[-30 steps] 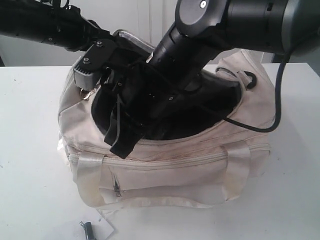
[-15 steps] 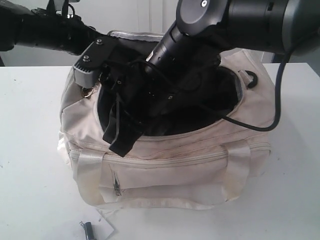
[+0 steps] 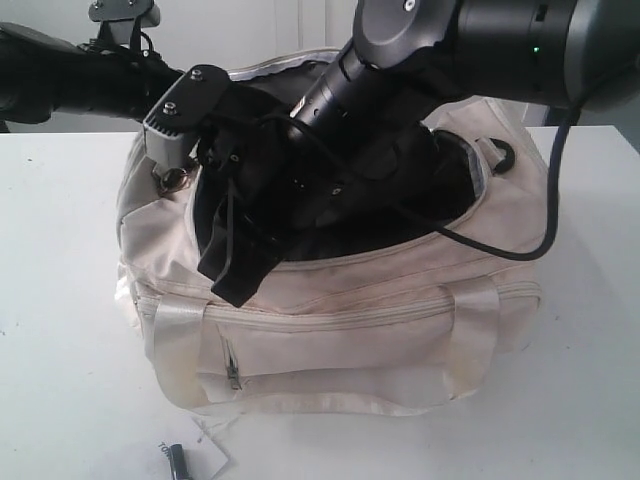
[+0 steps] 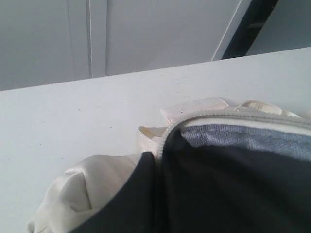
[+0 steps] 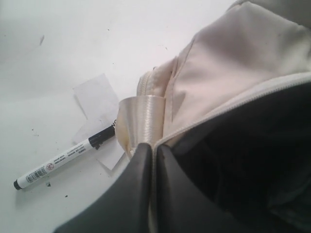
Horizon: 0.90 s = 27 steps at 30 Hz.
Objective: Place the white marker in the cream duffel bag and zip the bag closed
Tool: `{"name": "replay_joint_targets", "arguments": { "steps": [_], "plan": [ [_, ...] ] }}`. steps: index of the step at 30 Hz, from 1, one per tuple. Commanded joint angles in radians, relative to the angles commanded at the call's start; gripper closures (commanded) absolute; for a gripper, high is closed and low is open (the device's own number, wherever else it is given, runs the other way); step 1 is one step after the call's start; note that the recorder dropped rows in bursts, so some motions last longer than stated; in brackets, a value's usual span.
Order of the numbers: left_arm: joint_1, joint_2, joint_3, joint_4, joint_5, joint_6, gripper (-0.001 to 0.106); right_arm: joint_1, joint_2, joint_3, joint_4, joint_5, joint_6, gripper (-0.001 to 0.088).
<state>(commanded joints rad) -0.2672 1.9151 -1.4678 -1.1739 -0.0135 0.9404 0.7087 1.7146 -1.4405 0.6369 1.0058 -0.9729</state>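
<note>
The cream duffel bag (image 3: 400,330) sits mid-table with its dark-lined mouth open. My right gripper (image 3: 232,278) reaches across to the front left rim and is shut on the zip edge there; in the right wrist view that gripper (image 5: 154,148) pinches the rim beside a shiny strap handle (image 5: 138,119). My left gripper (image 4: 160,165) is at the back left of the bag, shut on the zip flap's edge (image 4: 233,116), which it holds raised. The white marker (image 5: 63,158) lies on the table outside the bag; only its dark end (image 3: 177,462) shows at the exterior view's bottom edge.
A white paper tag (image 5: 95,97) lies under the marker's dark tip, close to the bag's front. A black cable (image 3: 545,215) loops from the right arm over the bag's right end. The white table (image 3: 60,300) extends around the bag.
The left arm has turned, with its gripper staying in place at the back of the bag. The right gripper stays clamped on the front rim. The marker has not moved.
</note>
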Motion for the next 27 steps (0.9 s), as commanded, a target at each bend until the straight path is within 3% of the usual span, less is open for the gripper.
{"name": "replay_joint_targets", "arguments": {
  "steps": [19,27],
  "plan": [
    [0.000,0.008,0.000,0.009,-0.017,0.000,0.105,0.000,0.008,0.000,-0.005,-0.047,0.000,0.0867],
    [0.000,0.008,0.000,0.009,-0.017,0.000,0.105,0.000,0.008,0.000,-0.031,-0.078,0.002,0.0685]
  ]
}}
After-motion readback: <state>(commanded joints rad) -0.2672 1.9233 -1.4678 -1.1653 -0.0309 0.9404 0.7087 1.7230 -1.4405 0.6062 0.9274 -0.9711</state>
